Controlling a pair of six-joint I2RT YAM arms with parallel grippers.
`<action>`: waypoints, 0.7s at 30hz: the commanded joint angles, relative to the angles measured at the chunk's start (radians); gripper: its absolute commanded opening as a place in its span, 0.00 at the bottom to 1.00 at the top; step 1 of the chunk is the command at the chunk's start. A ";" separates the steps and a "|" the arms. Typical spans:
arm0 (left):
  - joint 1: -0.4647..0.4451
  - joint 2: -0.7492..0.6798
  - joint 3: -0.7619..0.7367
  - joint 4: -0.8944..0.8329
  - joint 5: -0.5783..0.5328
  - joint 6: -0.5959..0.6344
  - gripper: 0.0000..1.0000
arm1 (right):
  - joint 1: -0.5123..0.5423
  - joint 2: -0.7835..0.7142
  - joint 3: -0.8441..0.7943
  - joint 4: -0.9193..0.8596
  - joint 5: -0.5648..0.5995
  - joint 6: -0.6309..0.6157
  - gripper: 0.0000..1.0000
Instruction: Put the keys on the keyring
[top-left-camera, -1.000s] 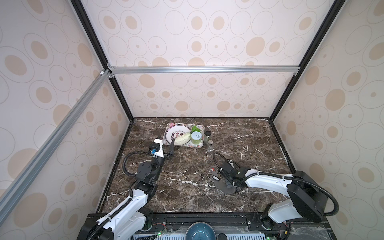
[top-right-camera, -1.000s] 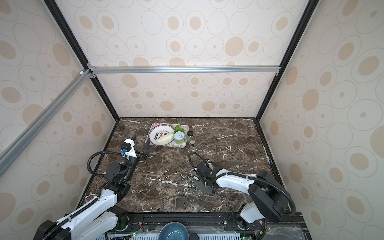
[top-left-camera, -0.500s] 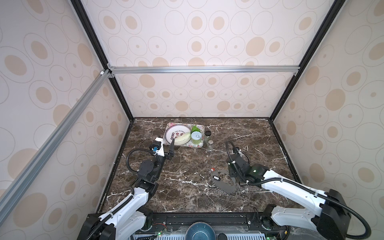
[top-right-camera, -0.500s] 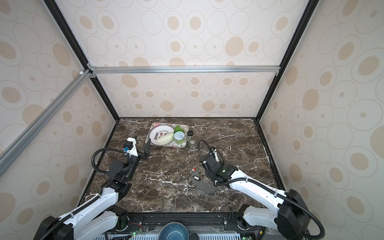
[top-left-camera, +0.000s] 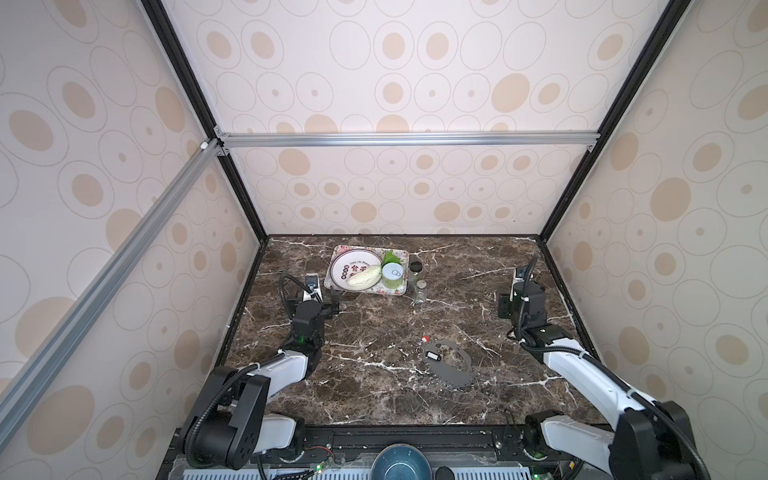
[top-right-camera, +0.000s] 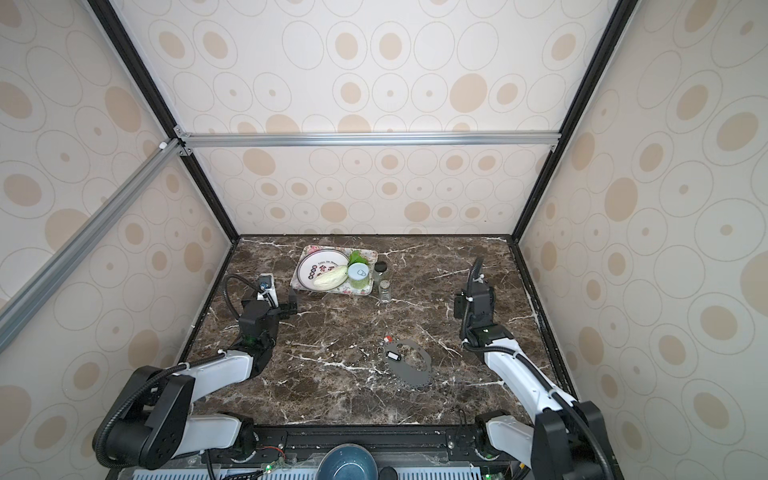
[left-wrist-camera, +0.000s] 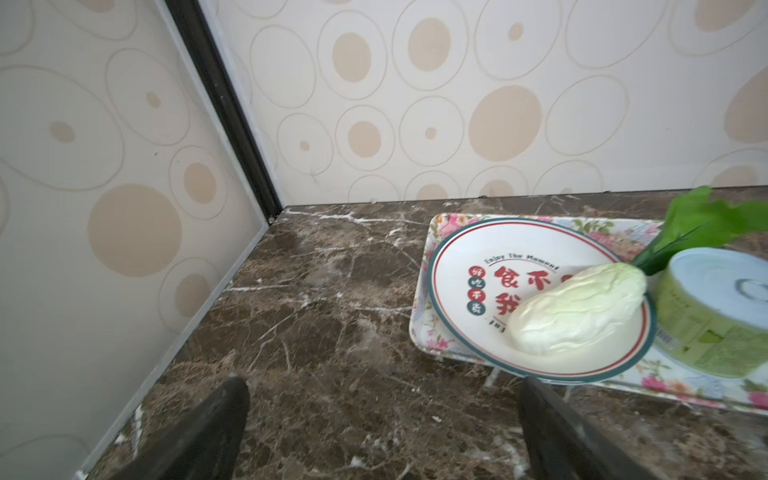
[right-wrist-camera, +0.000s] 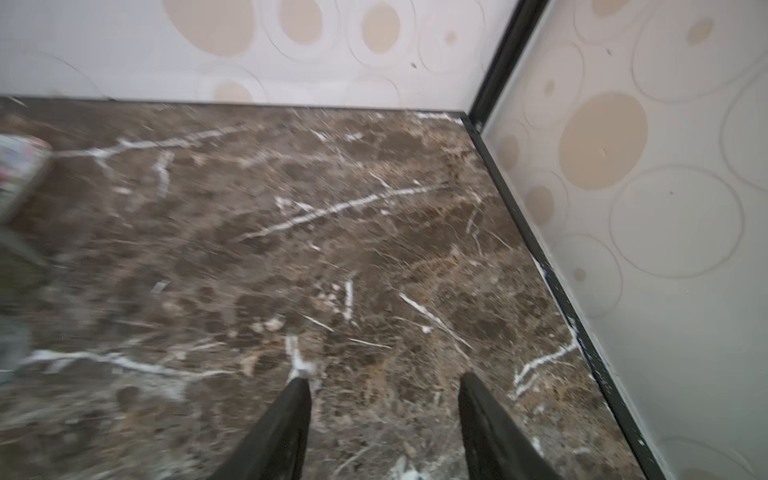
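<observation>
Keys number two, and both lie by the one keyring, a grey toothed oval flat on the desk. The black key rests on the keyring's left side and the red key sits just off its far left edge; whether either is threaded cannot be told. Of the two pincers, the left pincer hangs well left of the keyring, jaws spread wide and empty. The right pincer hangs well right of it, jaws partly apart, gripping nothing. Beyond the keyring, towards the back wall, one floral tray carries one plate, one cabbage and one green can, with two small jars beside it.
</observation>
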 joint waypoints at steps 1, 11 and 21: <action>0.007 0.027 -0.004 0.107 -0.139 0.037 1.00 | -0.038 0.071 -0.082 0.234 0.000 -0.046 0.59; 0.017 0.123 -0.100 0.344 -0.237 0.069 0.99 | -0.035 0.275 -0.083 0.436 -0.278 -0.139 0.58; 0.077 0.137 -0.190 0.522 -0.045 0.062 1.00 | -0.122 0.347 -0.151 0.629 -0.350 -0.062 0.62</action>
